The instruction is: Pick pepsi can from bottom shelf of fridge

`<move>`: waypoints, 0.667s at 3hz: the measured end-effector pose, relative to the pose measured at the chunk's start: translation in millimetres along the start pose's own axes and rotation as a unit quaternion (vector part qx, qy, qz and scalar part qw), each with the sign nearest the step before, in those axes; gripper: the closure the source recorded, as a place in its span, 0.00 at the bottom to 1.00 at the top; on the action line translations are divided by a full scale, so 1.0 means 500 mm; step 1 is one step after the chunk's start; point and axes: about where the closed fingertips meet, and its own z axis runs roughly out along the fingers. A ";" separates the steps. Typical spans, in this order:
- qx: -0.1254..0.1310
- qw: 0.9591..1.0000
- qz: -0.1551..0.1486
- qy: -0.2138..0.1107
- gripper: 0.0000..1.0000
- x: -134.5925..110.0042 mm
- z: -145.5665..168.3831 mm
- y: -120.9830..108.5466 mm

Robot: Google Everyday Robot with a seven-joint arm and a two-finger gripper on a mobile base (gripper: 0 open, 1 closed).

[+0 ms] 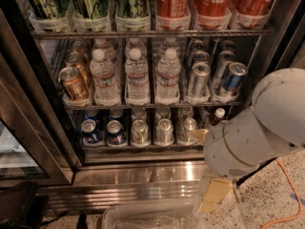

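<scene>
arm [252, 137] bends in from the right, gripper [213, 197] low before the fridge [143, 175] base, its jaws wide open; pepsi can [90, 130] sits far left on the bottom shelf [143, 147], trayed beside silver cans [164, 131]

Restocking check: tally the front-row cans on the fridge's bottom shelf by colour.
Dark-blue pepsi cans: 2
Silver-grey cans: 3
Total: 5 in view; the arm hides the bottom shelf's right end. The pincer hangs low at right, in front of the fridge's steel base.
</scene>
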 end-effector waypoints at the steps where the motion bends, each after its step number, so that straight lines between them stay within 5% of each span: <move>1: 0.000 1.000 0.000 0.000 0.00 0.000 0.000 0.000; 2: 0.007 1.000 -0.004 -0.023 0.00 -0.015 0.054 0.014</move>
